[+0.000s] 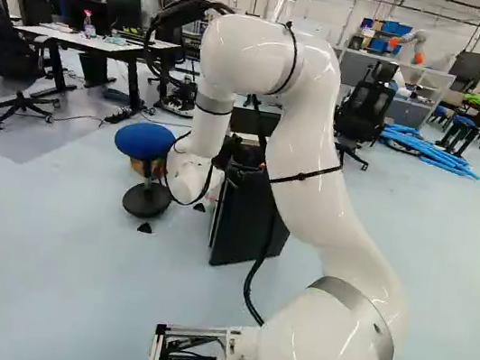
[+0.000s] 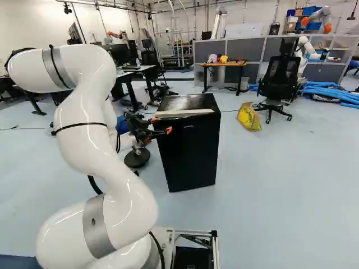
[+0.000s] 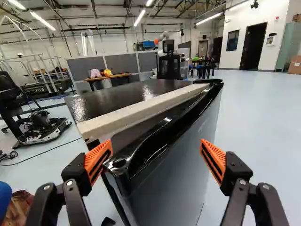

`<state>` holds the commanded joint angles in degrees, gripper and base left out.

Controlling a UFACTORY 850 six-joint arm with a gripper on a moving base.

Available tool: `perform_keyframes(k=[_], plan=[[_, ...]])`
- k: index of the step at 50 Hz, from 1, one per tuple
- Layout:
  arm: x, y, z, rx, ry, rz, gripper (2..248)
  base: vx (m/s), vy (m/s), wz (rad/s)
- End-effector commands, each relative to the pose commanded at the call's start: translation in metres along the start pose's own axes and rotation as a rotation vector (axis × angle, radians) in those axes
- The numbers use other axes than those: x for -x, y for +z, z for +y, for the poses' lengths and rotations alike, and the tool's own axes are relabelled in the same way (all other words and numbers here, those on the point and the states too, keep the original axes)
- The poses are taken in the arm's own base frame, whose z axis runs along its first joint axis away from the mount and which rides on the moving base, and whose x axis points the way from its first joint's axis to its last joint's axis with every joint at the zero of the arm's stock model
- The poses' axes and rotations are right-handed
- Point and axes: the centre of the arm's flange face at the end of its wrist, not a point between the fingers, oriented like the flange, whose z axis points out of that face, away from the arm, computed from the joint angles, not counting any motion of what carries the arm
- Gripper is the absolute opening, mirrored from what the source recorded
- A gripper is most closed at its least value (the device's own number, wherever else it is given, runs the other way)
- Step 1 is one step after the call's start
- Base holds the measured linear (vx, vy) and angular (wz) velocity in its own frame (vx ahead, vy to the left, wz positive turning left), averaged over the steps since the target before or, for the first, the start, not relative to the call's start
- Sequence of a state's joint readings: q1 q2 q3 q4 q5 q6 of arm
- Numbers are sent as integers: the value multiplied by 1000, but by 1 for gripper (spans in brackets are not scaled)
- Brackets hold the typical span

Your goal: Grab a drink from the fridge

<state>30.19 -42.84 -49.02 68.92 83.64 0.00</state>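
My gripper [image 2: 159,135] is beside the upper front corner of the black fridge [image 2: 190,148] in the right base view. Seen from the wrist, the gripper [image 3: 156,161] stands wide open, its orange pads [image 3: 215,157] well apart. The near corner of the glossy fridge door [image 3: 164,169] lies between and ahead of the fingers, not gripped. A pale strip [image 3: 136,110] runs along the fridge top just behind the door's upper edge. Whether the door is fully closed I cannot tell. The fridge's inside is hidden, and no drink in it shows.
A blue stool [image 1: 144,140] stands left of the fridge in the left base view. A yellow bag [image 2: 248,116] lies right of it in the right base view, near a black office chair [image 2: 279,81]. Desks and another robot [image 2: 317,21] are farther back.
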Motion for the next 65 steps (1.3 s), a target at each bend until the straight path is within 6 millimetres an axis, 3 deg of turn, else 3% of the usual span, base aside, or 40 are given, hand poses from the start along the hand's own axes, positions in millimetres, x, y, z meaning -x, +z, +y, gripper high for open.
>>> perform_keyframes(k=[65], plan=[[-9, -57, 72, 83, -97, -36, 247, 0, 0, 0]])
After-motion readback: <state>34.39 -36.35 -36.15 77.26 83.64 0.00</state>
